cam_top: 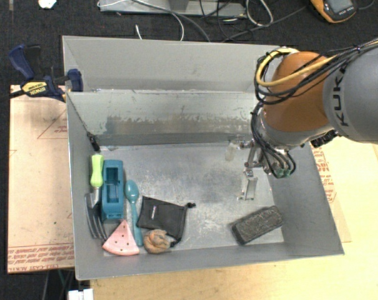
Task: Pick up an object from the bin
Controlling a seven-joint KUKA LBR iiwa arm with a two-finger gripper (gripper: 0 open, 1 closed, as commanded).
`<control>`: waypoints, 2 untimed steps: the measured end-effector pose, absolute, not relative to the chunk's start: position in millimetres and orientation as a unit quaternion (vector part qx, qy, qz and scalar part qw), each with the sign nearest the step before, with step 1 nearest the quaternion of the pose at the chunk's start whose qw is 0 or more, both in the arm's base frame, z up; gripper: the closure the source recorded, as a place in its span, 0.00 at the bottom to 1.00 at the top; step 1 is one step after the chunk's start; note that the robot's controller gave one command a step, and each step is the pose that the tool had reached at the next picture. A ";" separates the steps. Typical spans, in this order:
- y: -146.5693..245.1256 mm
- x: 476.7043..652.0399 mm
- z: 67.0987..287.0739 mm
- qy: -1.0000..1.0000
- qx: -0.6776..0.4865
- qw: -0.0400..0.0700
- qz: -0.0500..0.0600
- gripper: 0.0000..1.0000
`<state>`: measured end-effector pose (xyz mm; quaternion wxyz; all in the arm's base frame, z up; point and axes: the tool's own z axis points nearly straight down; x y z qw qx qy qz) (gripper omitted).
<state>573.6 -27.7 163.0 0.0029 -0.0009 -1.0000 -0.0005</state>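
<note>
My gripper (239, 174) hangs over the bare bin floor right of the middle, open, with nothing between its fingers. The nearest thing is a dark grey oblong block (257, 225), lying tilted near the front right corner, just below and right of the gripper and apart from it. A black flat pouch (161, 216) lies at the front, well left of the gripper, with a small beige lump (156, 241) at its lower edge.
Along the left wall lie a blue boxy tool (112, 190), a yellow-green handle (97, 170), a teal spoon (133, 206), dark tines (93, 220) and a pink wedge with dots (121, 241). The arm's orange cover and cables hang over the right rear of the bin.
</note>
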 end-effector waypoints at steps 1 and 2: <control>-27.7 575.4 166.8 -1.000 0.000 -0.001 0.000 0.00; -55.6 529.8 106.5 -0.987 0.161 -0.003 0.000 0.00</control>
